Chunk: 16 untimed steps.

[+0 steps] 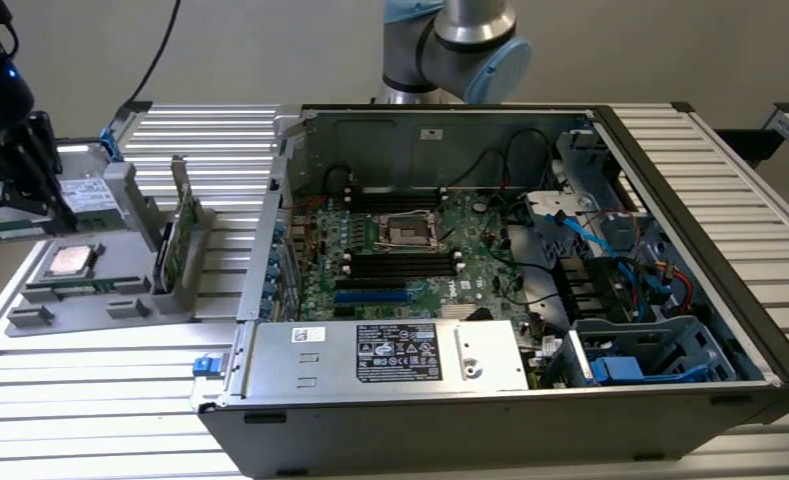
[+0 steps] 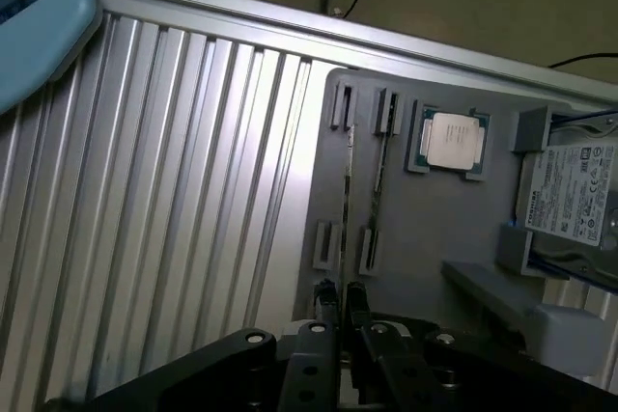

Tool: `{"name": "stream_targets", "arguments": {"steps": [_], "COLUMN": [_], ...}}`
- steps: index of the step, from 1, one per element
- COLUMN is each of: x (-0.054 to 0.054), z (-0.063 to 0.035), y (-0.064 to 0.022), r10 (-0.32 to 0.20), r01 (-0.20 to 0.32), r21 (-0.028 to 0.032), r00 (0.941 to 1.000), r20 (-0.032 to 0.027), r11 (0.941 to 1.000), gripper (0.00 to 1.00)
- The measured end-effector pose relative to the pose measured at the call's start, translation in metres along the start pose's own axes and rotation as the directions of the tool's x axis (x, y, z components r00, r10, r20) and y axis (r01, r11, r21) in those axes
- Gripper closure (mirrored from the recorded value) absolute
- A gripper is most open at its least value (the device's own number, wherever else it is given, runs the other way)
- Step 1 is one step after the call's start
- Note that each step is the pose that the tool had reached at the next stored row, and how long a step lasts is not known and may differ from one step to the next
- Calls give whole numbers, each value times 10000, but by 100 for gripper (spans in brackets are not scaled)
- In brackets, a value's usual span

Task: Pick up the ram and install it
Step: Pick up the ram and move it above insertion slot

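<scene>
tool (image 1: 21,212) narrow, appears pinched on ram (image 1: 7,232), stick level, above tray (image 1: 81,305) near its edge, well apart from case (image 1: 501,430). carry level; firm grip, clear case wall, don't flex board.

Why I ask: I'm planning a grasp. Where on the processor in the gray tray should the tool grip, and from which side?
Take the processor by two opposite thin edges, coming down from above. It lies flat, silver lid up, in the gray tray, with raised stops along its border, so probably close where the edge is bare.
</scene>
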State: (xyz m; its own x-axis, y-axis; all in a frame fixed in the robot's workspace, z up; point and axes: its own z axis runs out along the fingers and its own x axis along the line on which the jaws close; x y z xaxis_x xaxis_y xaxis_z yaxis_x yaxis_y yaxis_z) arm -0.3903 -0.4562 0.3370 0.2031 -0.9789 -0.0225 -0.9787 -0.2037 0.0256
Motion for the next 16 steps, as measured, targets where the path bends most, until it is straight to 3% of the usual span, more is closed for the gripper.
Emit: {"name": "stream_targets", "arguments": {"steps": [6, 16], "x": [12, 96], "z": [-126, -306], "y": [-67, -484], "r10": [38, 35], "r01": [-38, -35], "r21": [8, 26], "r00": [10000, 9999], "r20": [10, 107], "r11": [10000, 10000], "gripper": [85, 85]}}
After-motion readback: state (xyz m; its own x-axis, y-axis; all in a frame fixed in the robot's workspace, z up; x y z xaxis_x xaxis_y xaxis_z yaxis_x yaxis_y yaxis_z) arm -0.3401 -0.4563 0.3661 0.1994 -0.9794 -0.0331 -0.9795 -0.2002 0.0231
